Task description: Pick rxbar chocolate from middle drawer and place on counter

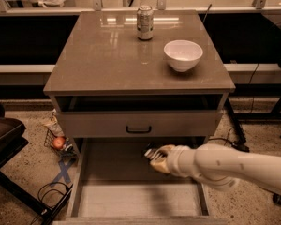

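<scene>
Over the back of the middle drawer (131,200), the end effector (153,154) is closing around the rxbar chocolate (150,152) and seemingly holding it off the floor; placing it on the table (107,55) is not yet happening

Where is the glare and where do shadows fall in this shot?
Camera view: glare brightens the far edge of the counter beside the can; the rear of the middle drawer, where the gripper reaches, sits in shadow below the handled drawer.
</scene>
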### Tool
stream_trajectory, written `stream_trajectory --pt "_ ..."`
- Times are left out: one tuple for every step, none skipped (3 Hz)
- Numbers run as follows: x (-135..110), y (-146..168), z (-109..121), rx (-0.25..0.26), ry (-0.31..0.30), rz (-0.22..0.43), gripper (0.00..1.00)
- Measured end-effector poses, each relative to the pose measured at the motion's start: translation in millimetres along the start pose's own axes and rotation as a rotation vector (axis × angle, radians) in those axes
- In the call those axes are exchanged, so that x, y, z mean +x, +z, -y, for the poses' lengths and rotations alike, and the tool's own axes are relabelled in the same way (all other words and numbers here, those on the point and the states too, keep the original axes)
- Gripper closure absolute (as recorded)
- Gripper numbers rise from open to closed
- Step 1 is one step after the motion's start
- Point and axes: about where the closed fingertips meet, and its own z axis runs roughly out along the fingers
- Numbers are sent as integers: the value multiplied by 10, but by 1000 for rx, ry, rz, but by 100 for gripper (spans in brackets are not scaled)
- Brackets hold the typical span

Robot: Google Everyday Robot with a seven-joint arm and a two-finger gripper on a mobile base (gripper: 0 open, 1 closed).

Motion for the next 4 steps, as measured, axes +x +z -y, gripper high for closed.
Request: stream_trajectory --pt "-306 -543 387 12 10 18 100" --pt "-616 -1062 466 -26 -1 14 100" --pt "-819 -1599 279 -81 -16 4 100" --pt "-1018 -2067 141 -97 -26 36 100"
